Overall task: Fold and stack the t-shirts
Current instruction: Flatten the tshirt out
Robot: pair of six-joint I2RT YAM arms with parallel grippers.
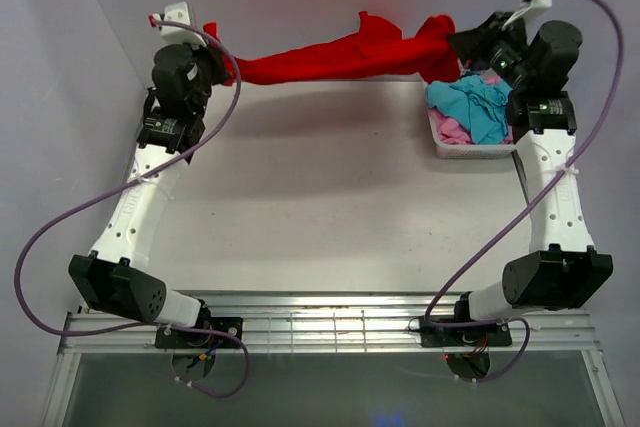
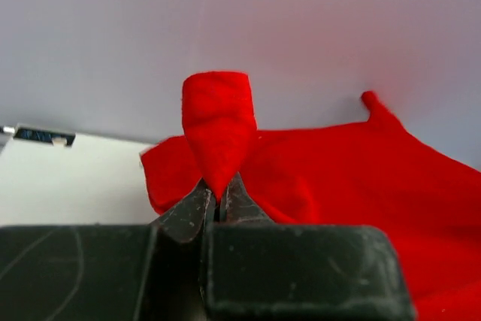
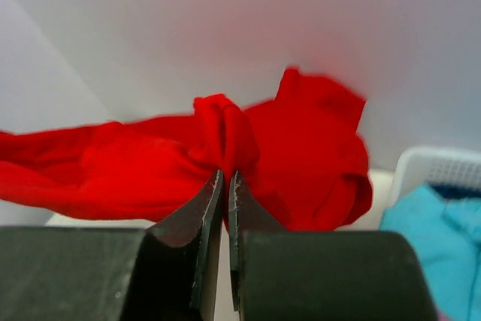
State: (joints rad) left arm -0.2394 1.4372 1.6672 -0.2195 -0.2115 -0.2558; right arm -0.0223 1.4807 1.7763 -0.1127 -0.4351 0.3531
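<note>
The large red t-shirt (image 1: 340, 55) hangs stretched in the air between my two grippers along the far side of the table. My left gripper (image 1: 222, 55) is shut on its left end; the left wrist view shows red cloth (image 2: 219, 129) pinched between the fingertips. My right gripper (image 1: 455, 47) is shut on its right end, with bunched red cloth (image 3: 225, 137) at the tips. A turquoise-blue t-shirt (image 1: 478, 105) and a pink t-shirt (image 1: 452, 130) lie crumpled in the white basket (image 1: 470, 150) at the right.
The white lattice basket sits at the far right of the table, under my right arm; its rim shows in the right wrist view (image 3: 436, 162). A pale wall stands close behind the shirt. Purple cables loop beside both arms.
</note>
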